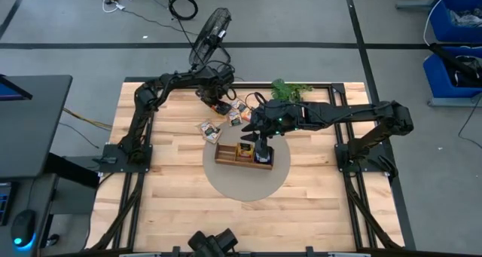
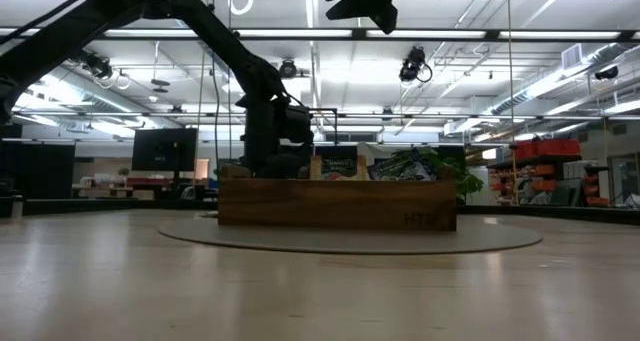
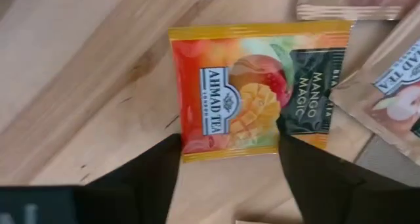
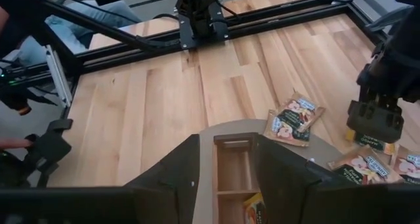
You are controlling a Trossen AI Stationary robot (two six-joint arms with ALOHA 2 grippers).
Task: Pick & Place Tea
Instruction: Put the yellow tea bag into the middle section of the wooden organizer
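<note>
Closing in on a tea packet, the left gripper (image 3: 226, 161) is down at the far side of the table, its two fingers straddling an orange-yellow packet (image 3: 256, 89) that lies flat on the wood. Jaws are set about as wide as the packet and not yet pinched on it; nothing lifted.

For a clean pick, I'd say the fingers need to drop square to the packet's edges and squeeze so the flat sachet bows up, otherwise it will slide on the wood. Watch the neighbour packets (image 3: 387, 92) lying just beside, one edge overlapping or touching; easy to drag along.

Right gripper (image 4: 226, 175) hovers over the wooden tray (image 1: 242, 153) on the round mat (image 1: 245, 185), fingers part open, empty as far as I can see. The tray already holds a few packets; other packets (image 1: 209, 129) are loose on the table beyond it.

Readable: "AHMAD TEA LONDON", "MANGO MAGIC". Tray front carries letters, unreadable.
</note>
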